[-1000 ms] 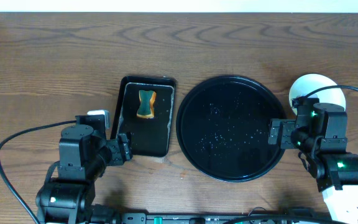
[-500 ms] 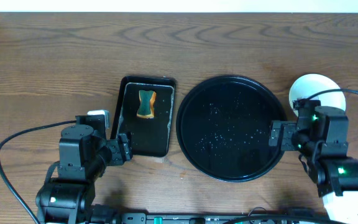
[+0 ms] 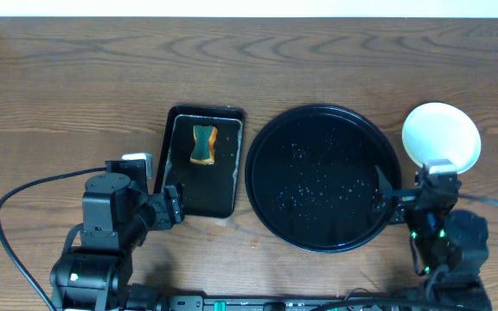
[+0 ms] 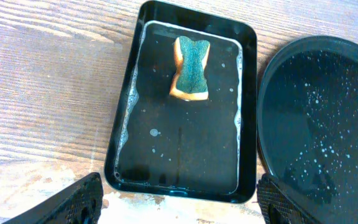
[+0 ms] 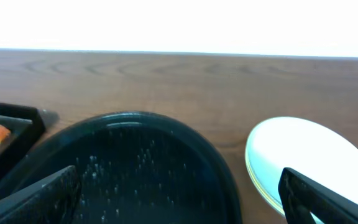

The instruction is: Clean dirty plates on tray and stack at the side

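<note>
My left claw (image 4: 182,200) and my right claw (image 5: 182,198) are both spread wide and hold nothing. The plates (image 3: 441,135) sit stacked on the table (image 3: 67,86), just beside the wet black tray (image 3: 318,173).

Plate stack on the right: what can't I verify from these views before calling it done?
- Plate count: overhead shows only the top plate; right wrist shows layered rims, cut off by the frame bottom and a right gripper finger.
- Lower plates: their surfaces are hidden under the top plate in both views.
- Tray specks: water or residue, too small to tell in any view.
</note>
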Motion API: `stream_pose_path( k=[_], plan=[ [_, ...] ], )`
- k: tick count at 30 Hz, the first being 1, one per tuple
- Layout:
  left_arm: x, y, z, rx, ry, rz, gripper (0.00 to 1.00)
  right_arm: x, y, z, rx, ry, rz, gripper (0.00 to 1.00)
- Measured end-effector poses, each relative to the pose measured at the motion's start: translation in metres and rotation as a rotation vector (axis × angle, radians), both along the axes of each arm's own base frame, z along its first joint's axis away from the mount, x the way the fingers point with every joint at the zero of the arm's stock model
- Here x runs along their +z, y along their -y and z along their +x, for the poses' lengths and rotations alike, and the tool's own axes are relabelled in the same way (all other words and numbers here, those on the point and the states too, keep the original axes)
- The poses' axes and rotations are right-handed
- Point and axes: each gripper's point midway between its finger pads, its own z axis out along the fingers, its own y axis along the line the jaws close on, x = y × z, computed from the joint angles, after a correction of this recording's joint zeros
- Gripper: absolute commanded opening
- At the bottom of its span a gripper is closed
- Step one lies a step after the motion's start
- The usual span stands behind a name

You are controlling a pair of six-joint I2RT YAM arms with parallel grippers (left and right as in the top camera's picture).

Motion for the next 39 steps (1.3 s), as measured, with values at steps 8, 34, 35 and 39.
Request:
stream_pose_path(
  k=[8, 34, 35, 39],
  plan=[
    [0.000, 0.000, 0.000, 0.000, 0.000, 0.000, 0.80, 0.010, -0.002, -0.005, 0.000, 0.228, 0.017, 0.99],
    [0.000, 0.000, 0.000, 0.000, 0.000, 0.000, 0.80, -0.065, 0.006, -0.005, -0.035, 0.154, 0.002, 0.99],
    [0.000, 0.000, 0.000, 0.000, -0.001, 0.000, 0.80, -0.065, 0.005, -0.005, -0.033, 0.153, 0.003, 0.99],
    [0.000, 0.000, 0.000, 0.000, -0.001, 0.000, 0.80, -0.065, 0.005, -0.005, -0.031, 0.152, 0.004, 0.99]
  ],
)
